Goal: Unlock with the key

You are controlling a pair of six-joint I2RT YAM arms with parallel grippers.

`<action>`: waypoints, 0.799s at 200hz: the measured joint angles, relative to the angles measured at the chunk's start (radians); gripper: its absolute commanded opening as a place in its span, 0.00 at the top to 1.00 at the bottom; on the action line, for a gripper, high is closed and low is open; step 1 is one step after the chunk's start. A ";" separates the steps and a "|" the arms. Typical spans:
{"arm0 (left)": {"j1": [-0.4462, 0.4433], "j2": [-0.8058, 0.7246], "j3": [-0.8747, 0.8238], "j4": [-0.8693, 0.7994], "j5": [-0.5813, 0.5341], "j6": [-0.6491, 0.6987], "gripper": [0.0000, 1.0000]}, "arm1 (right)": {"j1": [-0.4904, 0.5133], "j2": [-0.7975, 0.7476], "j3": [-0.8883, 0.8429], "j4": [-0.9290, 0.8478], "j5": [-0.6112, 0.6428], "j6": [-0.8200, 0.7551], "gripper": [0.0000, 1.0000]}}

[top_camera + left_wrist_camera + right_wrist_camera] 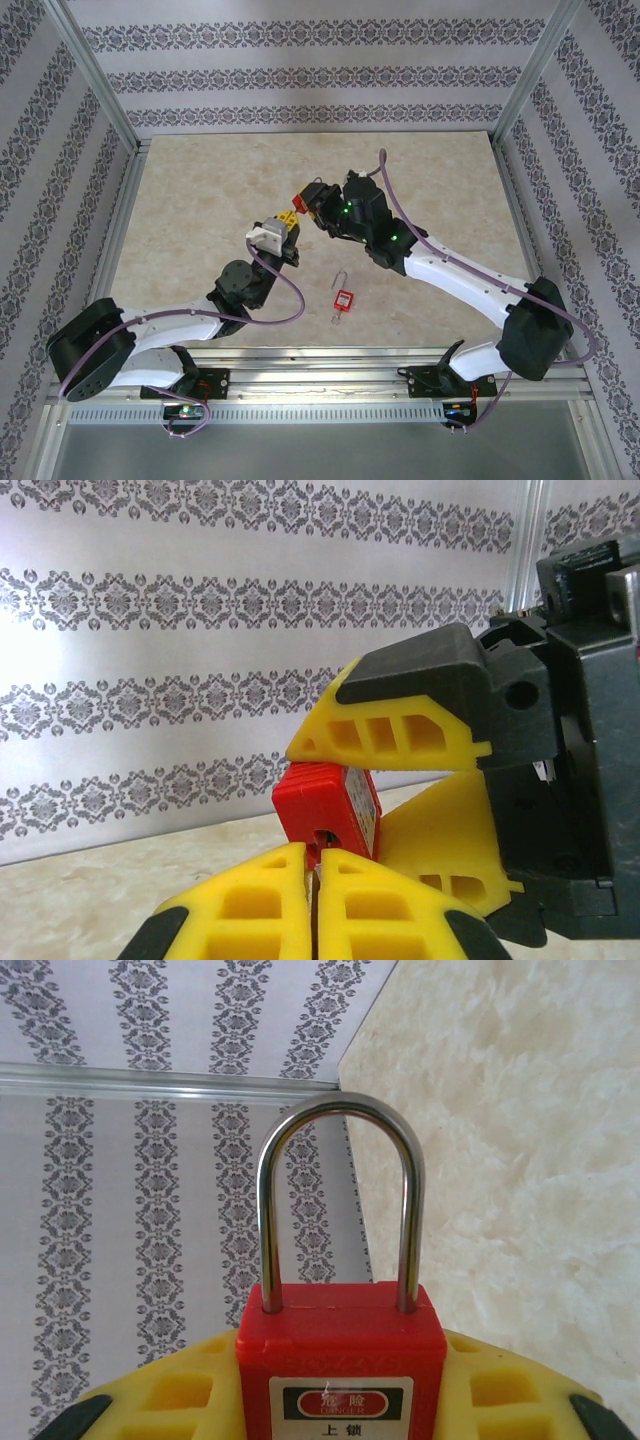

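Key unclear inside clenched left pincer [312, 868], tips at the red padlock [325, 802] that right pincer [340, 1390] grasps.

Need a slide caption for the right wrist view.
Right gripper clamps a red padlock by its body, silver shackle closed.

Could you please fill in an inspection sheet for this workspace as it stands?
surface: beige marbled tabletop.
job's things: red padlock, shackle closed, held up by the right gripper; key too small to tell apart from the yellow fingers.
clutter: second red padlock lying flat on the tabletop between the arms.
grippers: left gripper jaws shut, just below the held padlock; right jaws clamped on its body.
cables: purple cables along both arms, clear of the padlocks.
surroundings: patterned wallpaper walls, aluminium frame posts.
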 measured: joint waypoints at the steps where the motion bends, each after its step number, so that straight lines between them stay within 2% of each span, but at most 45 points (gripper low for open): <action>1: 0.000 0.002 0.000 0.003 0.000 0.000 1.00 | 0.000 -0.002 0.000 0.000 0.002 0.002 0.86; 36: 0.000 0.110 0.009 0.204 0.025 0.003 1.00 | 0.000 -0.041 0.000 -0.018 0.041 0.004 0.87; 61: -0.001 0.167 0.049 0.268 0.037 0.002 1.00 | -0.005 -0.062 0.021 -0.059 0.078 -0.007 0.87; 130: -0.004 0.208 0.150 0.307 0.060 -0.059 1.00 | -0.013 -0.108 0.066 -0.077 0.124 -0.073 0.90; 160: -0.004 0.184 0.162 0.250 0.073 -0.120 1.00 | -0.013 -0.110 0.090 -0.117 0.130 -0.106 0.91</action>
